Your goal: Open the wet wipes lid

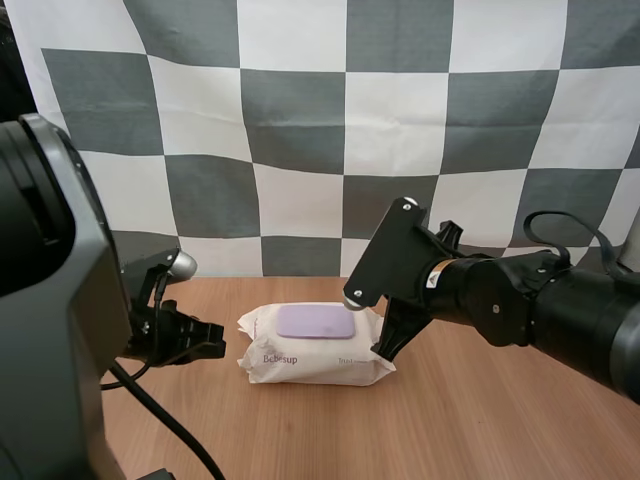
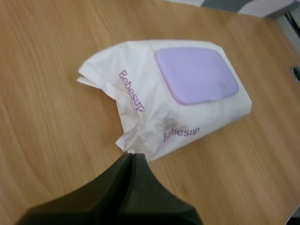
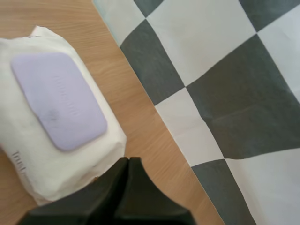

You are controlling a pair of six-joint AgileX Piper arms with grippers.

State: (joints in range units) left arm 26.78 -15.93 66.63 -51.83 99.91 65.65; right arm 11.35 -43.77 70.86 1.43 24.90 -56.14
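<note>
- Step in hand, as judged: the approach. The lid [image 1: 316, 322] of the pack of wet wipes [image 1: 312, 365] lies flat and closed, so opening is not yet begun
- Left gripper [image 2: 131, 158]: the fingers are pressed together into one dark wedge and hold nothing. The tip is just beside the crumpled end of the pack; whether it touches the wrapper cannot be told
- Right gripper [image 3: 128, 161]: the fingers are likewise closed together and empty, poised at the opposite end of the pack
- Next move, as judged: one gripper should steady the pack while the other catches the lid's free edge and lifts. The soft pack may slide or rise with the lid if it is not held down
- Location: the pack lies flat on the desk [image 1: 480, 420], between the two grippers, lid facing up
- Appearance: a soft white wrapper with purple lettering and some greyish smudges, creased and bunched at the left gripper's end. The lid is a pale purple rounded rectangle on the top face
</note>
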